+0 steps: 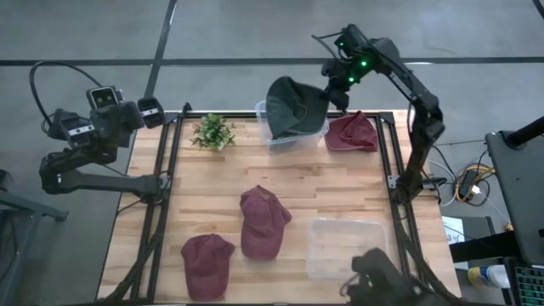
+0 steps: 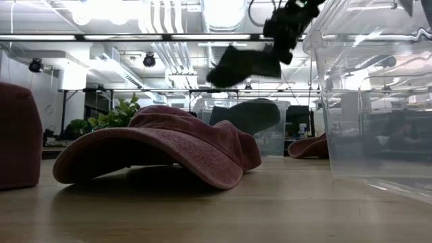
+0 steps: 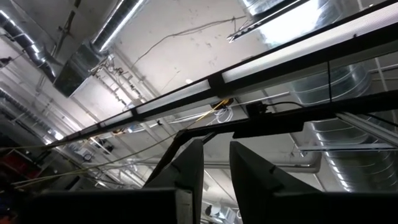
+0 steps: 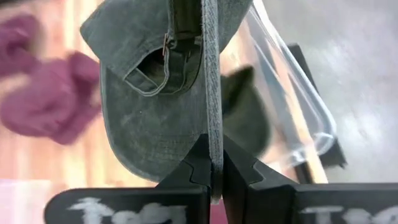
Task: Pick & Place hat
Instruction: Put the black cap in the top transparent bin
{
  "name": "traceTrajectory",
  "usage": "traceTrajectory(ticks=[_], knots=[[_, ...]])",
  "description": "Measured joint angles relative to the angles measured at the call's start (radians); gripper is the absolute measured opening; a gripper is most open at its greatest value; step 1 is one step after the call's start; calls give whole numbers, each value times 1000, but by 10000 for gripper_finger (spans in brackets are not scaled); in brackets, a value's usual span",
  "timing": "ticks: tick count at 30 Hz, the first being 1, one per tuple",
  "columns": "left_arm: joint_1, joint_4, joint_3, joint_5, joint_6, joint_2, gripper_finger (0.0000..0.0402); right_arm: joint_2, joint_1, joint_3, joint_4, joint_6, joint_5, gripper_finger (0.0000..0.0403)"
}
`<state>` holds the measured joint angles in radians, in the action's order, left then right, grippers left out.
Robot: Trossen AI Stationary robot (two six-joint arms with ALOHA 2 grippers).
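A dark grey-green hat hangs in the air from my right gripper, above a clear bin at the table's far edge. In the right wrist view the hat shows its back opening and strap buckle. A second dark hat lies inside that bin. Three maroon hats rest on the table, one beside the bin, one mid-table and one near the front. My left gripper waits off the table's far left corner, pointing up, its fingers a narrow gap apart. My right gripper pinches a thin edge of the grey hat between its two fingers, which lie along that edge. It comes from above and from the table's right. The hat is lifted clear and hangs out to the left of and below the fingers, over the bin.
A small green plant stands left of the far bin. A second clear bin sits at the table's near right and looms large in the low view. Bare wood lies between the hats mid-table. Black frame rails run along both table sides.
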<state>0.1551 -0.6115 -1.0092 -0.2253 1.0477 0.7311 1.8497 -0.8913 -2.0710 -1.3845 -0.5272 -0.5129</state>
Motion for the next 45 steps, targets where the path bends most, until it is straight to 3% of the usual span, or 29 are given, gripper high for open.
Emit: traceTrajectory(ticks=[8, 14, 27, 31, 36, 41, 45], knots=[[0, 81, 0, 0, 0, 0, 71, 147, -17, -91, -2, -65, 66, 8], [0, 91, 0, 1, 0, 6, 71, 245, -22, -172, -99, -97, 89, 8], [0, 90, 0, 2, -5, 4, 71, 325, -9, -176, -112, -74, 125, 14], [0, 90, 0, 1, -6, 3, 71, 327, -7, -174, -61, 8, 125, 45], [0, 90, 0, 1, -21, 3, 71, 327, -8, -174, -37, 101, 165, 113], [0, 90, 0, -1, -24, 3, 71, 311, -3, -182, -51, 101, 202, 186], [0, 90, 0, -2, -24, 3, 71, 271, 7, -204, -33, 78, 202, 216]])
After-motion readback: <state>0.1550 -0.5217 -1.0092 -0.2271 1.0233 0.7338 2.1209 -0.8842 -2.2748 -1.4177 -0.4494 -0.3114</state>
